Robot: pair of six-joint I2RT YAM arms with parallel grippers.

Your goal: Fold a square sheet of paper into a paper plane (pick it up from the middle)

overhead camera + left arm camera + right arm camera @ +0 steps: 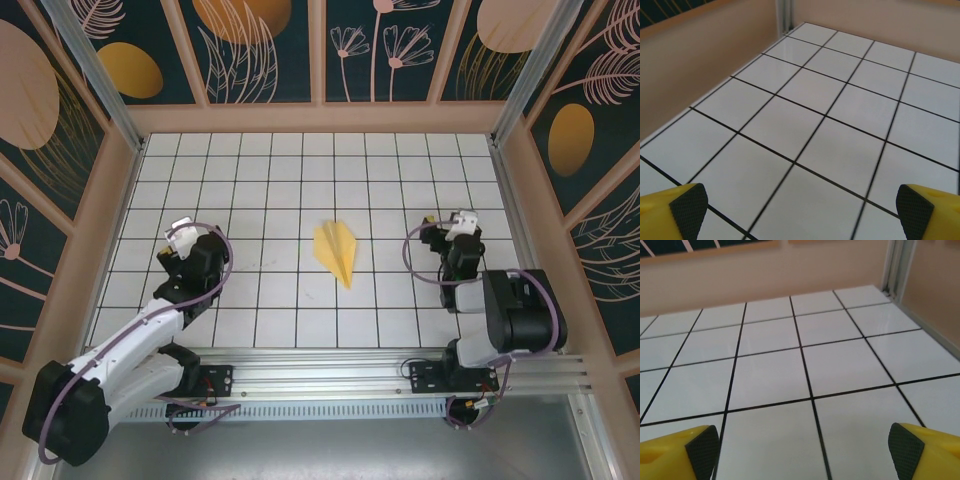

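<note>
The left gripper [181, 233] stands spread wide with nothing between its jaws. In its wrist view the black pads [687, 205] sit at the two lower corners with bare white tile between them. The right gripper [462, 222] is released and empty too, its pads [702, 450] far apart over bare tile.

The paper plane [337, 252] lies flat near the middle of the worktop [250, 180], roughly midway between the left and right edges and a little nearer the near edge than the far one. It is a slim yellow dart. Its pointed nose aims toward the near edge and slightly right, and its wider tail faces the far edge. A centre crease is faintly visible along it.

Each gripper is well apart from the plane, the left one toward the left edge and the right one toward the right edge. Each wrist camera looks past its fingers at its own far corner rather than at the paper. This layout suggests the folding is finished. The paper has its final shape and rests on its own, so neither arm has anything to pinch or hold down. With the open jaws out to the sides, nothing can brush the light paper or spoil its creases. The plane also lies in plain view from above.
</note>
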